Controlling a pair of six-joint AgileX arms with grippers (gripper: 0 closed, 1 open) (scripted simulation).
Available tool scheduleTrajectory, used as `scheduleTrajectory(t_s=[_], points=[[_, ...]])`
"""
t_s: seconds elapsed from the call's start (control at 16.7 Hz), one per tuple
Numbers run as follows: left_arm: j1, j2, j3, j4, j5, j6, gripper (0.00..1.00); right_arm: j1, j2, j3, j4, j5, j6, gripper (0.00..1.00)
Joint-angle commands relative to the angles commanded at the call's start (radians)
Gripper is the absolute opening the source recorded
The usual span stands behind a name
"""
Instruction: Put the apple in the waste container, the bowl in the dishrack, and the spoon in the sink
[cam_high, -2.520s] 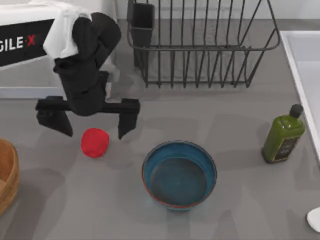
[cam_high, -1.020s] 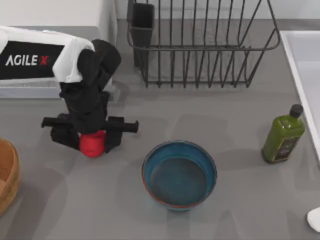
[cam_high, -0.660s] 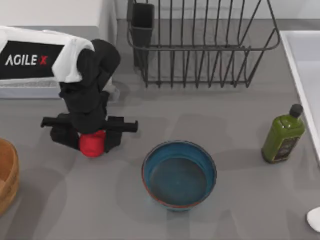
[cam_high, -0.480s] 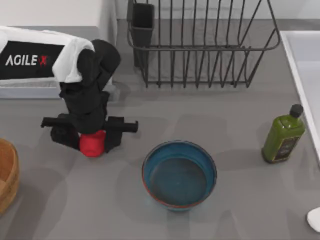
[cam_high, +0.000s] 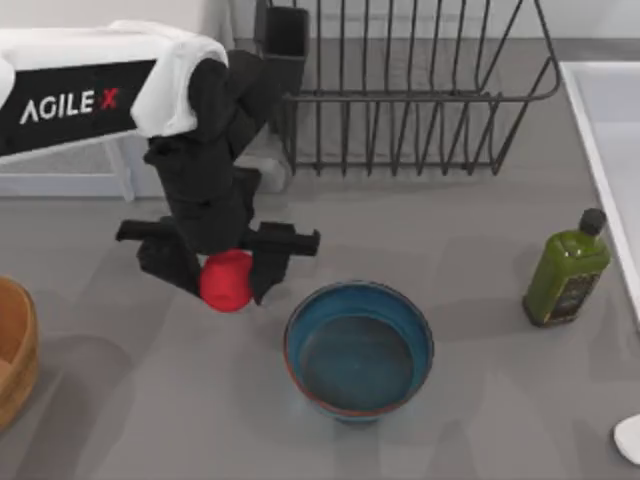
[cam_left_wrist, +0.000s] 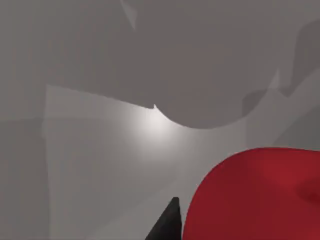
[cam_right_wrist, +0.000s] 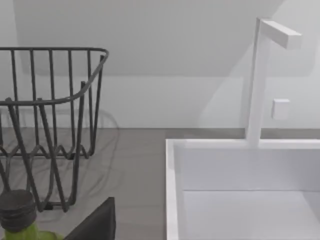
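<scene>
Left gripper (cam_high: 228, 283) pinches the apple (cam_high: 226, 281) above the table, bowl (cam_high: 359, 350) just beside, bottle (cam_high: 566, 271) well apart.

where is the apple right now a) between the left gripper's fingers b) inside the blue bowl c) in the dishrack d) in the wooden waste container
a: in the top view the apple sits between the black fingers of the left gripper, to the left of the bowl and well apart from the waste container at the table's left edge.
</scene>
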Motion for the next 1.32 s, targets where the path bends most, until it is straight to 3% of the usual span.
scheduleTrajectory(t_s=[0.36, 0.72, 1.02, 1.32], points=[[0.081, -0.071, 0.118, -0.158, -0.106, -0.012, 0.00, 0.000, 0.000, 0.000, 0.000, 0.000, 0.000, 1.00], [0.084, -0.069, 0.118, -0.162, -0.115, -0.011, 0.00, 0.000, 0.000, 0.000, 0.000, 0.000, 0.000, 1.00], [0.105, -0.200, 0.002, -0.205, -0.140, 0.062, 0.00, 0.000, 0.000, 0.000, 0.000, 0.000, 0.000, 1.00], [0.272, -0.428, -0.152, -0.249, -0.211, 0.192, 0.00, 0.000, 0.000, 0.000, 0.000, 0.000, 0.000, 1.00]])
